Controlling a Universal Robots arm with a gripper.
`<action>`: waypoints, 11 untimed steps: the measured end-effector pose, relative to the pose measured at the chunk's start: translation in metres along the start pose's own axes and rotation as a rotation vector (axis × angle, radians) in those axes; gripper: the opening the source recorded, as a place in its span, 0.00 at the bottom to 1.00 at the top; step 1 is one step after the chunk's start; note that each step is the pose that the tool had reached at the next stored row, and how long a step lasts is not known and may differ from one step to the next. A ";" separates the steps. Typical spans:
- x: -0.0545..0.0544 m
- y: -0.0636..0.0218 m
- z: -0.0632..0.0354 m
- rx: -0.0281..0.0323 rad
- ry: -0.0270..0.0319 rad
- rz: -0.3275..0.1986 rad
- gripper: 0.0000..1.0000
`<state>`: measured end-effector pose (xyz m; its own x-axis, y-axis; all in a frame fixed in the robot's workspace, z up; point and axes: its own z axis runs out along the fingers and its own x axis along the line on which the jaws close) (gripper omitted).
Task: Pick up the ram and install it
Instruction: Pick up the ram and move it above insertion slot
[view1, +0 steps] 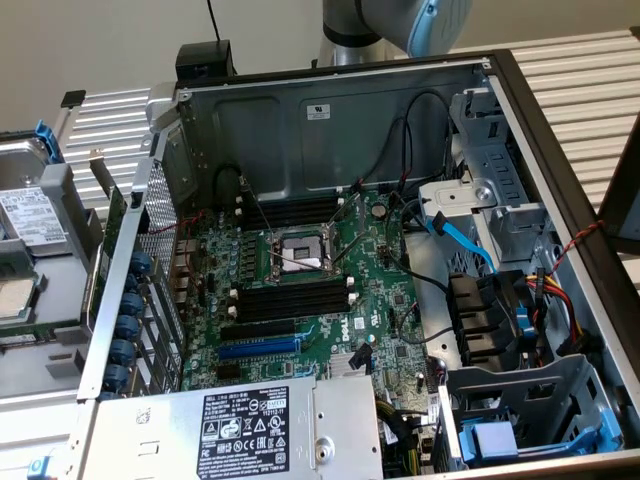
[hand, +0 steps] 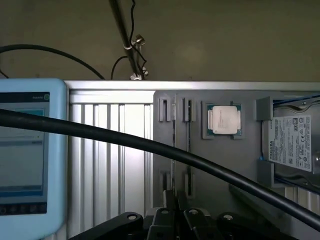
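The ram (hand: 173, 145) shows edge-on as a thin strip held in my gripper above a grey holder tray (hand: 230, 165). In the exterior view that tray lies left of the open computer case. My gripper (hand: 175, 199) looks shut on the ram, its tips at the strip's near end. It is out of the exterior view; only the arm (view1: 400, 20) shows, above the case's back wall. The black ram slots (view1: 290, 300) with white clips lie beside the CPU socket (view1: 298, 252) on the motherboard, and they look unfilled.
The tray holds a CPU chip (hand: 223, 120) and a hard drive (hand: 292, 145). A thick black cable (hand: 150, 146) crosses the wrist view, with a blue-framed tablet (hand: 25, 160) beside it. Inside the case are a blue expansion slot (view1: 258, 349), the power supply (view1: 245, 428) and drive cages (view1: 520, 420).
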<state>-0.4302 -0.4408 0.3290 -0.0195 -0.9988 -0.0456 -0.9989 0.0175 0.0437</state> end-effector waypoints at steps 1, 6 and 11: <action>0.000 -0.0031 -0.0048 -0.0004 0.0001 0.000 0.13; -0.001 -0.0201 -0.0278 -0.0027 0.0001 0.000 0.13; -0.002 -0.0407 -0.0484 -0.0064 0.0001 0.000 0.13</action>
<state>-0.3874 -0.4419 0.3756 -0.0197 -0.9988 -0.0455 -0.9986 0.0174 0.0502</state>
